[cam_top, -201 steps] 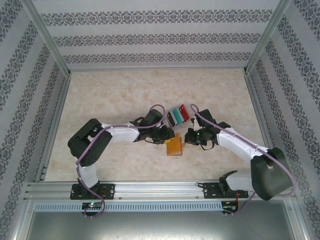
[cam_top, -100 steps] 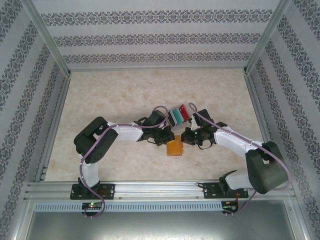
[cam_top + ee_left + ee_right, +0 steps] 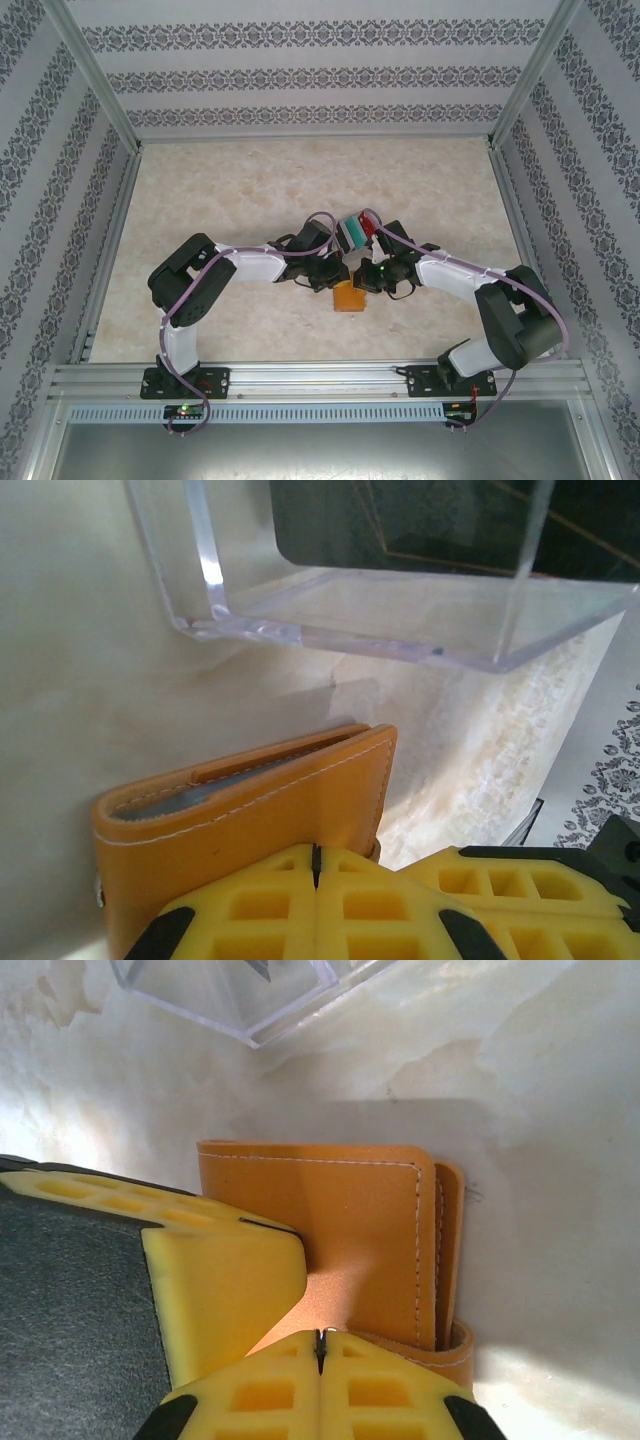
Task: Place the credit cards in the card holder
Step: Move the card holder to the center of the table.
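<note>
A: What does the card holder look like?

B: Small, squarish, orange-tan and leather-like, folded over. In the left wrist view the card holder has white stitching along its edges and a grey lining in the slit at its upper fold. In the right wrist view the card holder presents its flat outer face, with a stitched border on the right and a second layer peeking out beyond it.

A: Where is it?

B: It lies on the marbled desk, a little below the middle of the overhead frame. The credit cards stand fanned just above it in the frame: red, teal, dark and pale.

A: And the end effectors?

B: The left end effector reaches it from the left and the right end effector from the right. Overhead, the fingers are too small to read. At the bottom of the left wrist frame, the left end effector is clenched, its yellow tips meeting in a thin seam at the holder's lower edge. The right end effector is clenched likewise, with leather running down to its seam. I cannot tell whether either one nips a flap.

A: What else do the wrist views add?

B: A clear plastic stand sits along the top of the left wrist frame with a dark card inside. The stand's corner shows at the top of the right wrist frame.
</note>
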Robot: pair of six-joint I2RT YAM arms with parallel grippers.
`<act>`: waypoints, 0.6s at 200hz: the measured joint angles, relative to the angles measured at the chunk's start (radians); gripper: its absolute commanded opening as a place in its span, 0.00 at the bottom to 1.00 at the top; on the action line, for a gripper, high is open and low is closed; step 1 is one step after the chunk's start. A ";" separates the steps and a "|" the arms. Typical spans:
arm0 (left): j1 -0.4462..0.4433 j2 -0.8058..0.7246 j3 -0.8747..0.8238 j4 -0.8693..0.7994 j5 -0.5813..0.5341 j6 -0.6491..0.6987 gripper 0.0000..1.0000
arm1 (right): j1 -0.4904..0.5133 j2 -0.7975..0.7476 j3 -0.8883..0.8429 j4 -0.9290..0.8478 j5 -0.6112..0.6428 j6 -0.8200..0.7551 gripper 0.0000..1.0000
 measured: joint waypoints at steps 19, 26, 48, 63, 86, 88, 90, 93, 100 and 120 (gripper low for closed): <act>0.000 0.000 0.000 0.000 -0.002 0.000 0.00 | 0.001 0.009 0.000 0.010 -0.004 0.010 0.00; 0.000 0.000 0.000 0.000 -0.004 0.000 0.00 | 0.005 0.013 0.001 0.014 -0.004 0.014 0.00; 0.001 0.000 -0.001 0.000 -0.009 0.000 0.00 | 0.006 0.026 0.006 0.019 -0.008 0.026 0.00; 0.002 0.000 -0.001 0.000 -0.012 -0.001 0.00 | 0.006 0.032 0.010 0.020 -0.008 0.033 0.00; 0.002 -0.003 -0.005 0.001 -0.018 -0.009 0.00 | 0.008 0.033 0.009 0.027 -0.005 0.054 0.00; 0.002 -0.004 -0.005 0.002 -0.019 -0.010 0.00 | 0.009 0.034 0.009 0.029 -0.004 0.056 0.00; 0.002 -0.004 -0.006 0.003 -0.021 -0.011 0.00 | 0.010 0.034 0.009 0.030 -0.003 0.057 0.00; 0.002 -0.006 -0.008 0.004 -0.023 -0.011 0.00 | 0.011 0.036 0.009 0.032 -0.001 0.059 0.00; 0.002 -0.010 -0.012 0.004 -0.031 -0.011 0.00 | 0.013 0.040 0.009 0.038 0.001 0.062 0.00; 0.002 -0.029 -0.024 -0.005 -0.067 -0.010 0.01 | 0.024 0.048 0.009 0.062 0.008 0.077 0.00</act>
